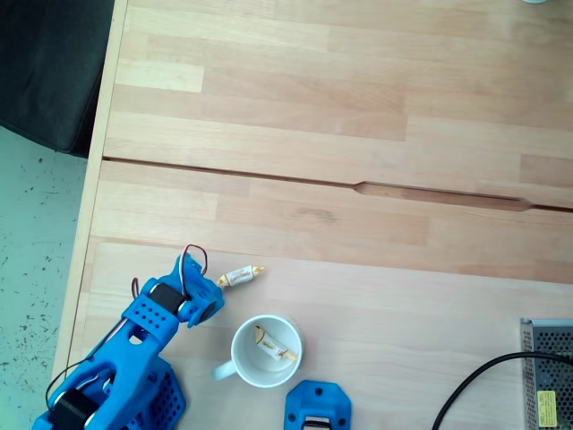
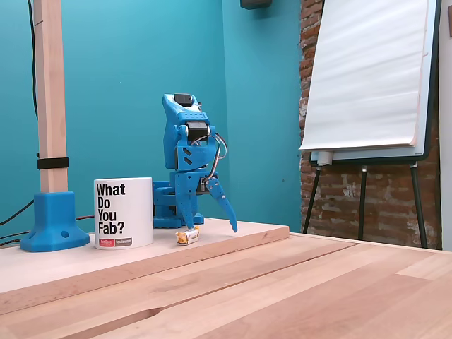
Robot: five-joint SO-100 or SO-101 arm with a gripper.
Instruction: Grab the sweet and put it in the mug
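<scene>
in a fixed view from above, the sweet (image 1: 239, 276) lies on the light wooden table (image 1: 358, 134), pale wrapper with twisted yellow ends, just right of the blue arm's (image 1: 143, 331) tip and above-left of the mug (image 1: 243, 356). the mug stands upright, its handle pointing lower left, and a second sweet (image 1: 273, 346) lies inside it. in a fixed view from table height, the gripper (image 2: 212, 228) points down with its jaws spread wide, one finger coming down at the sweet (image 2: 187, 236) and the other finger (image 2: 226, 206) slanting out to the right; whether the near finger touches the wrapper i cannot tell. nothing is held between them. here the mug (image 2: 123, 212) shows black lettering "what do you fab?" and sits just left of the sweet, close but apart. a blue base (image 2: 55, 222) holding a wooden post (image 2: 49, 92) stands left of the mug. from above, a blue plastic part (image 1: 317, 405) sits below the mug, and a metal mesh box (image 1: 547, 372) with a black cable (image 1: 483, 381) lies at the right edge. a flip chart (image 2: 371, 78) on an easel stands before a brick wall.
</scene>
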